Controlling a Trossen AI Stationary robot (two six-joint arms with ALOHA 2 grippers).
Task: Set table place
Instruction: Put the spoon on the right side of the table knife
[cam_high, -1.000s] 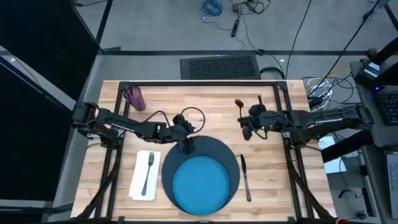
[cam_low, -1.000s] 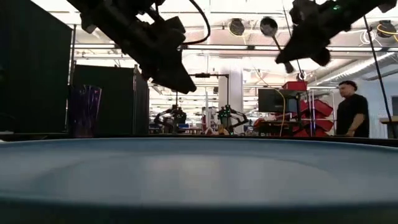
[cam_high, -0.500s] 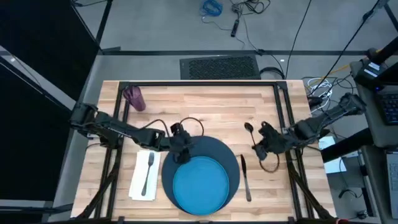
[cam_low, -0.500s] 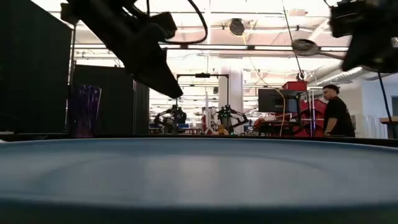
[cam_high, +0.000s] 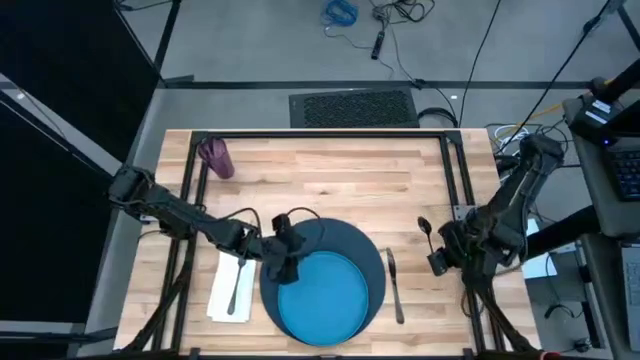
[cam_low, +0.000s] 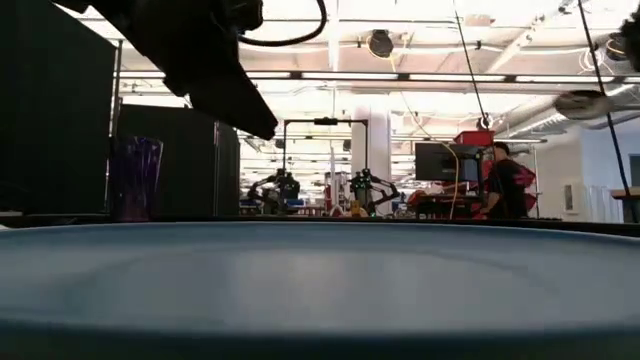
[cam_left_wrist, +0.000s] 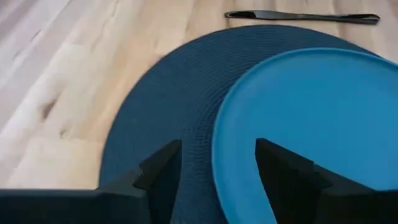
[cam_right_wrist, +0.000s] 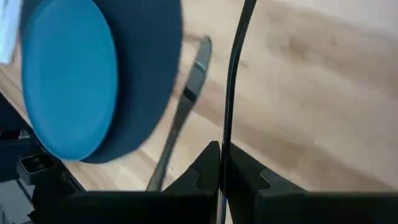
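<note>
The dark blue mat (cam_high: 350, 250) lies at the table's near middle with the bright blue plate (cam_high: 322, 296) on it. Left of it lies the white napkin (cam_high: 222, 290), which carries the fork (cam_high: 238, 275). The knife (cam_high: 393, 285) lies just right of the mat, and the purple cup (cam_high: 214, 157) stands at the far left. My left gripper (cam_left_wrist: 217, 180) hovers open over the mat's left edge, beside the plate's rim. My right gripper (cam_high: 437, 252), right of the knife, is shut on the spoon (cam_high: 424, 227). My right gripper pinches the spoon's thin handle (cam_right_wrist: 224, 140) between its two shut fingers, and the handle runs on straight out past the fingertips. The handle's end is hidden between the fingers. The spoon is lifted clear of the table, its bowl (cam_low: 585, 103) toward the far edge.
Bare wood (cam_high: 330, 180) stretches across the table's far half, between the cup and the right-hand frame. The black frame rails (cam_high: 465, 190) run along the table's sides. In the low view a person (cam_low: 505, 180) stands in the room behind.
My right gripper has carried the spoon from the far right-middle of the table toward the near and right edges, and it now stands just right of the knife. My left gripper has drifted toward the near edge along the mat's left side.
</note>
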